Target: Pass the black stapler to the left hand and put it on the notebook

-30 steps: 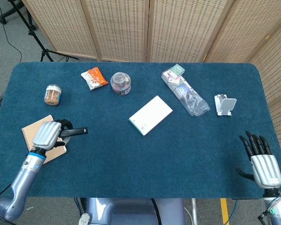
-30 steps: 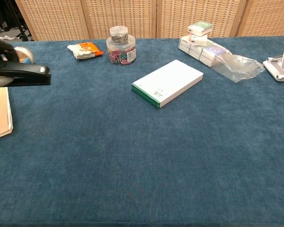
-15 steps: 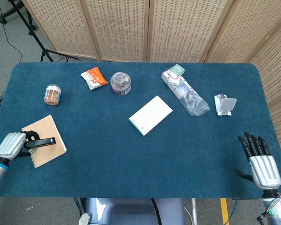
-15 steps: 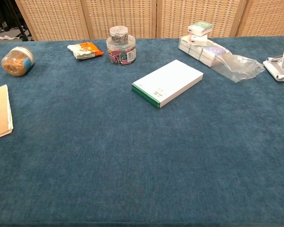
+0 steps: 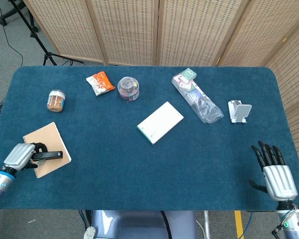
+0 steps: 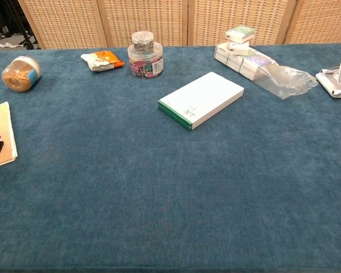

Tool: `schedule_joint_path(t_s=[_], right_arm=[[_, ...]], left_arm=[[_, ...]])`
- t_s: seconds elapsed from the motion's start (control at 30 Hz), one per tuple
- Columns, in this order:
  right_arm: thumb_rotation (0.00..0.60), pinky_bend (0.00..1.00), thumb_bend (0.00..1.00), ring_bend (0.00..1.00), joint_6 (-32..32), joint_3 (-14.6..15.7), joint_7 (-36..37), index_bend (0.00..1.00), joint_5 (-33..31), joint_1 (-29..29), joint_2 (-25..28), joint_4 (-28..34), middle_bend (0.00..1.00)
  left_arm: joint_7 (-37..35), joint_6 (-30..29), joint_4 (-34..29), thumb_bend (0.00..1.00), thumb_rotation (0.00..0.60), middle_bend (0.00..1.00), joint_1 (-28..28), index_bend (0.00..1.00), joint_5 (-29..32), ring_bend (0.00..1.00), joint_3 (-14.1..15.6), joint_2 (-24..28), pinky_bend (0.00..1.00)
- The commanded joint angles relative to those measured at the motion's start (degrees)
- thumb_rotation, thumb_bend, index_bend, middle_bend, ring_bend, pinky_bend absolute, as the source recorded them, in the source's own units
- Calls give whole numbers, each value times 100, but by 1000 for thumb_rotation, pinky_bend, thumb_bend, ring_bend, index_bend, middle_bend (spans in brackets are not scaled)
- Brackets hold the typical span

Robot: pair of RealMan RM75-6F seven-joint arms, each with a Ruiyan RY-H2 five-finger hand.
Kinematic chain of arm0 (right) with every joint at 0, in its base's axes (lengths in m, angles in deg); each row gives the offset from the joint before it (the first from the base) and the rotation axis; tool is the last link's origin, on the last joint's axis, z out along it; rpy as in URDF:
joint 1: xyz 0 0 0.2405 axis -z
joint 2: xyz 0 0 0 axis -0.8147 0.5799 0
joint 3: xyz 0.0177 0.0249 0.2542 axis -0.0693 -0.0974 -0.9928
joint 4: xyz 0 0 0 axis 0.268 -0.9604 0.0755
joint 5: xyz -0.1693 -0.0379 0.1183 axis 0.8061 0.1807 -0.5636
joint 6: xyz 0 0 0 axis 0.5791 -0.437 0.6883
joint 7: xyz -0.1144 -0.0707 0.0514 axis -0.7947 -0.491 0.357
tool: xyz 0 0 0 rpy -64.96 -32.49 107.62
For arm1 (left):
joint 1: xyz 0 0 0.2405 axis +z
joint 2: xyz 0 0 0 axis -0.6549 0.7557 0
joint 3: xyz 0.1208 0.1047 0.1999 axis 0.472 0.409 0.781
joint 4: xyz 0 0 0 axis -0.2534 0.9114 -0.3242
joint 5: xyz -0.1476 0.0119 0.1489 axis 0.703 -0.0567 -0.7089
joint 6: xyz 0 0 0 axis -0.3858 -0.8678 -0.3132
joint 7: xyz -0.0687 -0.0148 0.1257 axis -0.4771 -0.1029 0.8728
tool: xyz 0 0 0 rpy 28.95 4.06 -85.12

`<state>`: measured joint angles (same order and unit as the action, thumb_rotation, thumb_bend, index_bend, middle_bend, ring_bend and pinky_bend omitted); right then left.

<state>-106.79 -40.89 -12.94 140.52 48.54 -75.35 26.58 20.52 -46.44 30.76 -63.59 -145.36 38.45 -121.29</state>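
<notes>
Down at the near edge first, at about 8 o'clock on the table [image 5: 139,174]: left hand [image 5: 21,156], fingers curled round the back end of the black stapler [image 5: 51,155]. Holding it, then, not open.

Over at about 4 o'clock, well apart from all that: right hand [image 5: 274,172], fingers spread wide, nothing in it. Looks done with its part, since the stapler sits in the other hand.

Just past the left hand: notebook [image 5: 47,139], brown cover, rings down its left side. Stapler over the near part of it, long way pointing toward 3 o'clock, away from the hand. Front tip close to the notebook's near right edge. Only that dark tip shows in the chest view, at the far left, right against the cover. Hard to tell if it lies fully on the page or hangs just over it.

Next, probably: open the fingers and pull the hand back toward 9 o'clock, straight off the back end. Best to go slow, so the stapler does not slide off that near edge.

Farther out, near the middle: white box [image 5: 160,122], lying flat.

Farthest back, from 10 o'clock round to 2 o'clock: little jar of brown stuff [image 5: 55,100], orange snack bag [image 5: 100,82], tub of clips [image 5: 128,88], clear bag of small boxes [image 5: 197,97], white stand [image 5: 238,110]. None of these near the stapler.
</notes>
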Motion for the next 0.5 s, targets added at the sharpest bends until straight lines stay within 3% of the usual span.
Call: schedule_joint_path(t_s=[0.03,0.07,0.13,0.17,0.23,0.5], right_arm=[[600,33,0,0,5,-2,14,20,4,0,4,2,0],[600,33,0,0,6,-2,15,21,5,0,5,2,0],[600,33,0,0,9,-3,16,21,8,-1,7,3,0],[600,33,0,0,11,-4,19,21,7,0,7,3,0],[600,33,0,0,7,-5,20,21,11,4,10,8,0],[600,33,0,0,-26,0,67,21,53,22,51,65,0]], left_arm=[[269,184,137,390,600,395,32,611,40,409,38,-32,477],[328,246,117,297,600,241,27,471,54,260,45,-16,338],[494,369,20,151,600,36,22,158,121,45,26,35,94],[500,336,-86,112,600,3,34,71,168,6,-23,78,40],[484,224,-229,55,600,0,58,0,192,0,-76,167,0],[574,-781,-1139,28,600,0,362,0,178,0,-285,817,0]])
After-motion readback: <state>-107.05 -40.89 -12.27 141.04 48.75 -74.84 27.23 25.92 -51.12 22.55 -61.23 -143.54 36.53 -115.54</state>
